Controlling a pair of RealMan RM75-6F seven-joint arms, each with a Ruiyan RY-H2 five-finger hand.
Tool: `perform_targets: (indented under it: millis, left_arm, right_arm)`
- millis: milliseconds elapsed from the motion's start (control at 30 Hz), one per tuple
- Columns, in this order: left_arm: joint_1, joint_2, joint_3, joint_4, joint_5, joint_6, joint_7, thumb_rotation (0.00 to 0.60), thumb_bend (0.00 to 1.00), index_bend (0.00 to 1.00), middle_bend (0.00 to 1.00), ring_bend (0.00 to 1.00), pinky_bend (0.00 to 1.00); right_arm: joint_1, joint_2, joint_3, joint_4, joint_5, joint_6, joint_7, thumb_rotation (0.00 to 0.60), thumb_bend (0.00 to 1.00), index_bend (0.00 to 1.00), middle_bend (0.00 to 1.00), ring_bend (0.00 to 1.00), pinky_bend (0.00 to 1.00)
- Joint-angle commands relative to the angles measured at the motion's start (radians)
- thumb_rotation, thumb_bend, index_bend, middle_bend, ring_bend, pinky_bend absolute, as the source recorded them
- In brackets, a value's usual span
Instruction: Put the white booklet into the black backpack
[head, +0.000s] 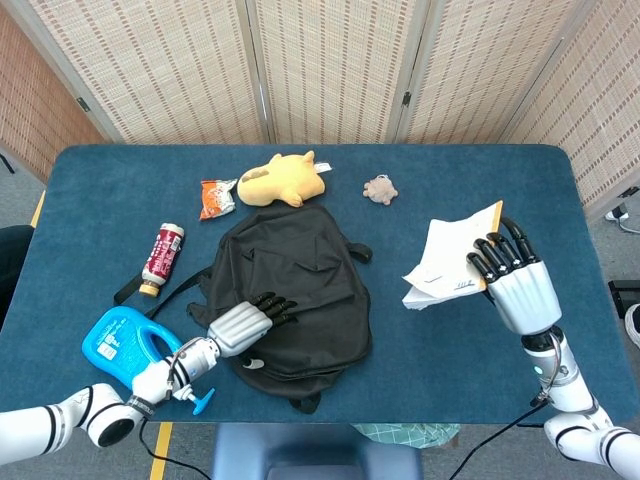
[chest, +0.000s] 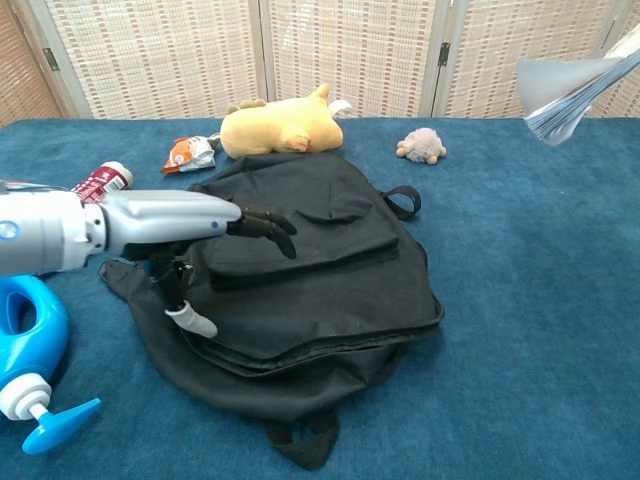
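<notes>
The black backpack (head: 290, 290) (chest: 310, 270) lies flat in the middle of the blue table, its main zip open along the front edge. My left hand (head: 245, 322) (chest: 165, 225) hovers over its front left part, fingers stretched out and apart, holding nothing. My right hand (head: 512, 280) grips the white booklet (head: 445, 265) in the air to the right of the backpack. In the chest view only the booklet's edge (chest: 570, 85) shows at the top right corner.
A blue spray bottle (head: 130, 345) (chest: 30, 350) lies at the front left. A red bottle (head: 162, 255) lies left of the backpack. Behind it sit a yellow plush toy (head: 282, 180), an orange snack pack (head: 216, 198) and a small beige plush (head: 380, 189).
</notes>
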Motion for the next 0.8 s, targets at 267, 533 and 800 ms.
perform_targets:
  millis: [267, 533, 800]
  left_arm:
    - [-0.061, -0.098, 0.005, 0.06, -0.132, -0.05, 0.09, 0.6, 0.22, 0.21, 0.06, 0.04, 0.0]
    - [-0.038, -0.2, -0.009, 0.144, -0.159, 0.059, 0.061, 0.6, 0.29, 0.47, 0.16, 0.15, 0.0]
    - [-0.005, -0.238, 0.007, 0.194, -0.086, 0.153, -0.043, 0.6, 0.48, 0.62, 0.28, 0.24, 0.0]
  right_arm:
    - [-0.007, -0.01, -0.004, 0.022, -0.001, -0.005, 0.017, 0.6, 0.46, 0.91, 0.49, 0.38, 0.23]
    - [-0.014, -0.016, -0.007, 0.032, -0.001, -0.003, 0.027, 0.6, 0.46, 0.91, 0.49, 0.38, 0.23]
    - [-0.019, -0.016, -0.001, 0.031, -0.002, 0.011, 0.043, 0.6, 0.46, 0.91, 0.49, 0.38, 0.23]
